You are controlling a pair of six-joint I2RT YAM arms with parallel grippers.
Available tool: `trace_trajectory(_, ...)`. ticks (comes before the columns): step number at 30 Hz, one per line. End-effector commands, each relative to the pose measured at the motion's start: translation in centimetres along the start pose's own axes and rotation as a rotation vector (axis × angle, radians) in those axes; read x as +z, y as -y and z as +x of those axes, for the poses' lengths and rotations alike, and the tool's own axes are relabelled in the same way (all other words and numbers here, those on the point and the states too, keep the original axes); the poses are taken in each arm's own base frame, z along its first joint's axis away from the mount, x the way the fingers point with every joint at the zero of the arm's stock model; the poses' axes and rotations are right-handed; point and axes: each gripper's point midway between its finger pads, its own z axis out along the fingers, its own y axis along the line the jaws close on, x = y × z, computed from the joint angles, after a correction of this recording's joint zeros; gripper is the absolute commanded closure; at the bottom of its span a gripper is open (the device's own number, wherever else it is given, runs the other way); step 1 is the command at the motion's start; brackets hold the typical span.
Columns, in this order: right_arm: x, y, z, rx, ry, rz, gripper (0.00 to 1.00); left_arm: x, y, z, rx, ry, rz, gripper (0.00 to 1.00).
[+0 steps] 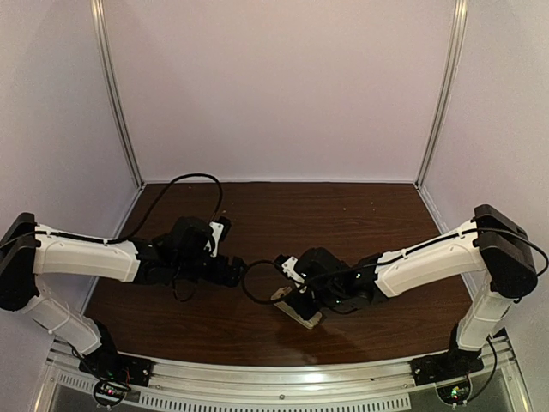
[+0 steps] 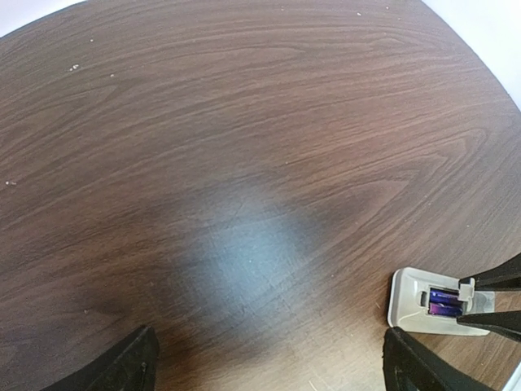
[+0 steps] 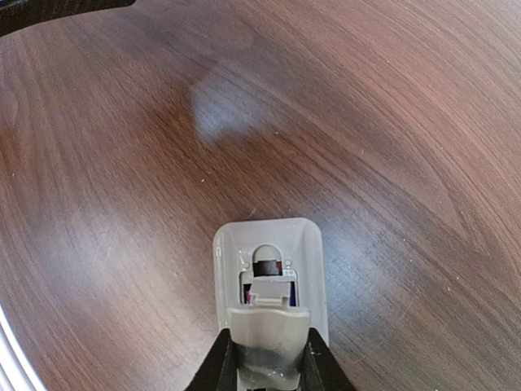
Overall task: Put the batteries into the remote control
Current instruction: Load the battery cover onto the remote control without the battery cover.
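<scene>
Right wrist: right tool (image 3: 269,349) clamps cover (image 3: 269,322) over remote control (image 3: 314,248); left tool (image 2: 269,358) apart.

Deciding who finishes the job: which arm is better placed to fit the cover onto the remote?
Right. The right gripper pinches the cover directly over the remote control recess, where the batteries sit. The left gripper hangs open above the table, off to one side of the remote.

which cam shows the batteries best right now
Left wrist: the purple batteries show clearly in the open recess of the remote control. Right wrist shows only thin coloured slivers at the edge of the cover held in the right gripper. In the top external view they cannot be made out.
</scene>
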Motion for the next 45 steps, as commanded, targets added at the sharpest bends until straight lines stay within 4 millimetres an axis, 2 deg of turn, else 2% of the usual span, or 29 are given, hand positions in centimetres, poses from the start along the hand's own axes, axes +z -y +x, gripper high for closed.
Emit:
trace_trajectory(1,0.3,0.4,1.8,-0.026,-0.059,0.027,0.9,0.1,0.9,-1.5,0.005,0.038,0.029,0.03)
trace_trajectory(7,0.0,1.0,1.5,-0.024,-0.046,0.052,0.9,0.2,0.9,-1.4,0.006,0.035,0.029,0.03)
trace_trajectory(15,0.2,0.8,1.7,-0.014,-0.048,0.023,0.9,0.2,0.9,-1.5,0.008,0.036,0.031,0.03)
trace_trajectory(25,0.5,0.5,2.8,-0.02,-0.076,-0.001,0.84,0.4,1.4,-1.6,0.007,0.038,0.056,0.03)
trace_trajectory(29,0.6,-0.2,2.9,-0.03,-0.085,-0.036,0.81,0.7,2.5,-1.7,-0.005,0.048,0.127,0.03)
trace_trajectory(31,0.7,-0.4,2.9,-0.037,-0.088,-0.047,0.8,0.8,3.0,-1.8,-0.01,0.047,0.167,0.06)
trace_trajectory(36,0.7,-0.6,3.3,-0.045,-0.105,-0.065,0.8,0.6,5.5,-2.0,0.013,0.05,0.317,0.23)
trace_trajectory(41,0.8,-0.7,3.3,-0.041,-0.097,-0.069,0.8,0.6,6.6,-1.7,0.018,0.047,0.383,0.39)
trace_trajectory(45,0.7,-0.9,3.2,-0.03,-0.069,-0.096,0.8,0.8,6.5,-1.4,0.015,0.037,0.382,0.42)
